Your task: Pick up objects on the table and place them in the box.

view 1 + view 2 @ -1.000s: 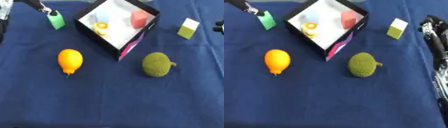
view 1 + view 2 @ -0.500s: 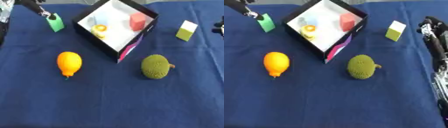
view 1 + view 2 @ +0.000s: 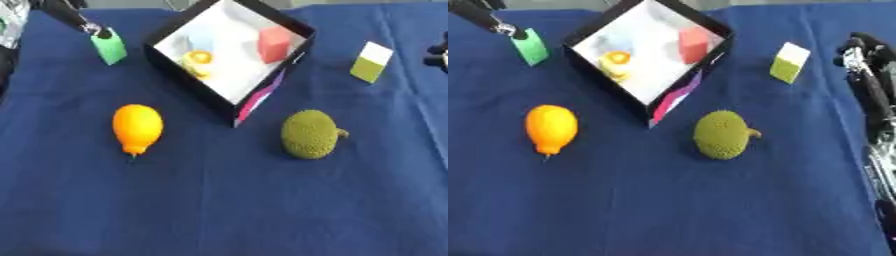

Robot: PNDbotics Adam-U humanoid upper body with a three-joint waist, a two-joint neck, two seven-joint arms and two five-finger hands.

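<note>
The left hand [image 3: 80, 20] touched the green block [image 3: 109, 48] beside the box [image 3: 188, 87]; whether its fingers pinched it could not be told. The right hand [image 3: 866, 55] rested open at the table's right edge.

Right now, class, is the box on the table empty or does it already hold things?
Not empty. The box is open-topped; inside lie a red block, a yellow-orange piece and a pale blue item.

Left hand [image 3: 74, 14] far upper left, fingers unclear. Right hand [image 3: 866, 55] idle along right edge.
</note>
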